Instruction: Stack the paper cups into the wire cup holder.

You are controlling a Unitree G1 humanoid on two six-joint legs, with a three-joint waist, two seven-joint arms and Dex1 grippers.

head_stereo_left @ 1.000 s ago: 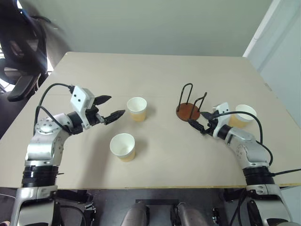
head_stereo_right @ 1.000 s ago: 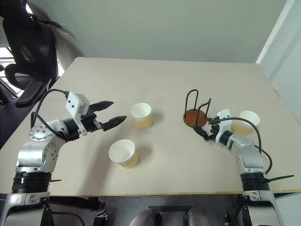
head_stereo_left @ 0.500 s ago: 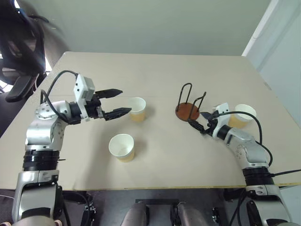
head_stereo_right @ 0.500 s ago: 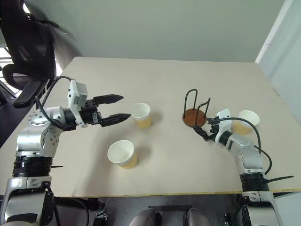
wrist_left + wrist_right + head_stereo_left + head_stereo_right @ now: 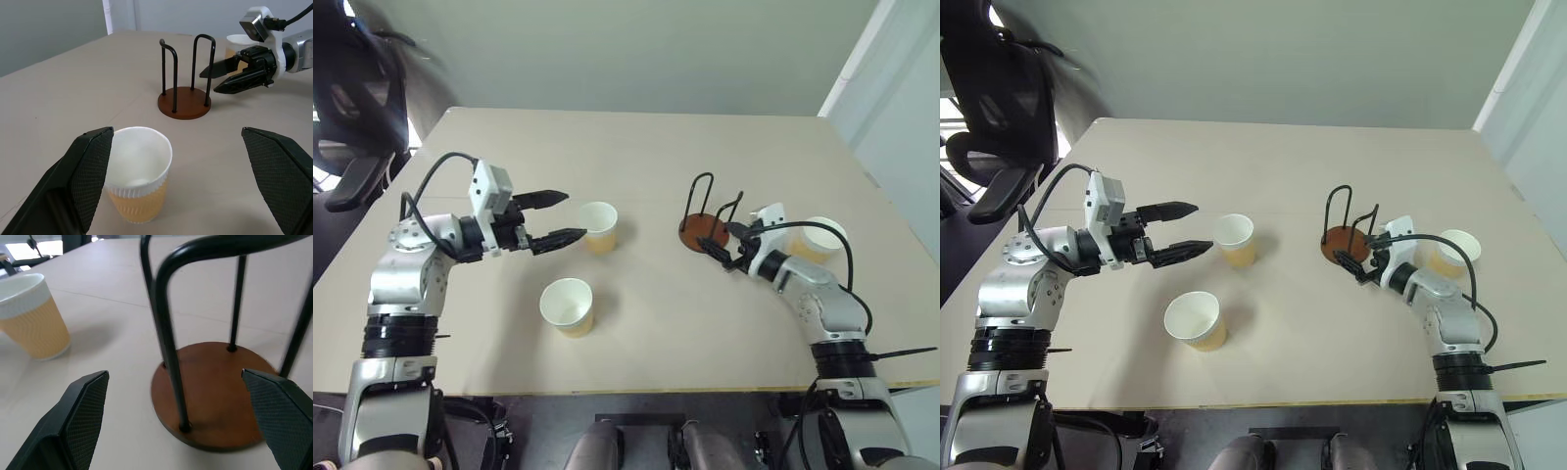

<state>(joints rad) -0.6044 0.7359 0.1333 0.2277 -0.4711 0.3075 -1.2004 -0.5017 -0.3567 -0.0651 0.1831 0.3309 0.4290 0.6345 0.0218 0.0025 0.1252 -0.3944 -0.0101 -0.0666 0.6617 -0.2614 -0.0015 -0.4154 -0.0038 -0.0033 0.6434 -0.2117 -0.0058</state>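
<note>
Tan-banded paper cups stand upright on the beige surface [image 5: 636,147]: the nearest cup [image 5: 568,306] sits alone, and a second cup [image 5: 598,226] stands just ahead of the left claw [image 5: 565,217], whose fingers are spread wide. The right claw [image 5: 726,245], also open, hovers beside the empty wire cup holder [image 5: 704,230]. A third cup [image 5: 820,238] stands behind the right arm.

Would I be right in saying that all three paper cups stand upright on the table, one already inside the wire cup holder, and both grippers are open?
Not quite: the wire cup holder is empty, as the left wrist view shows. All three paper cups stand upright on the table outside it, and the left gripper and right gripper are open.
</note>
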